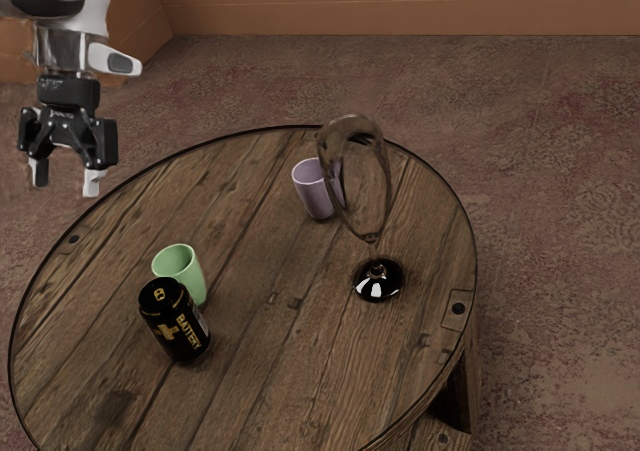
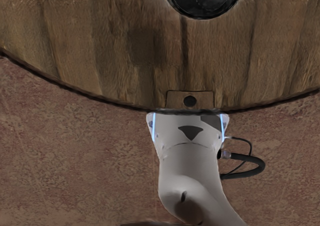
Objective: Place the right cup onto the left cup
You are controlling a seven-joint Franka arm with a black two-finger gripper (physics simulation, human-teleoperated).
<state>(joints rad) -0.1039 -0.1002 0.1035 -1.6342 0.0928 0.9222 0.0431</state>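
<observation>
Nearest the camera in the exterior view, a black BATTERY can point(image 1: 175, 321) stands toward the near left edge of the round wooden desk point(image 1: 260, 341). Just beyond it is the green cup point(image 1: 180, 266), upright and partly hidden; we cannot tell whether the two touch. The purple cup point(image 1: 311, 193) stands upright well apart, toward the far edge, partly behind the bowl of the wine glass point(image 1: 378, 281), whose dark foot lies nearer the desk's right edge in that view.

Farther out, our fingers point(image 1: 91, 183) are spread wide with nothing between them, raised high toward the exterior view's upper left, well apart from both cups. The wrist view shows our pale robot base point(image 2: 190, 141) past the desk's rim, and patterned floor point(image 1: 560, 171) surrounds the desk.

We judge the step in hand to be the approach, before any grasp: neither cup is on the other. If left and right follow the exterior view, the purple cup is the one to lift and the green one receives it. Next, we should travel over the desk to the purple cup, come down around it clear of the glass, close, then lift high enough to pass the can.
</observation>
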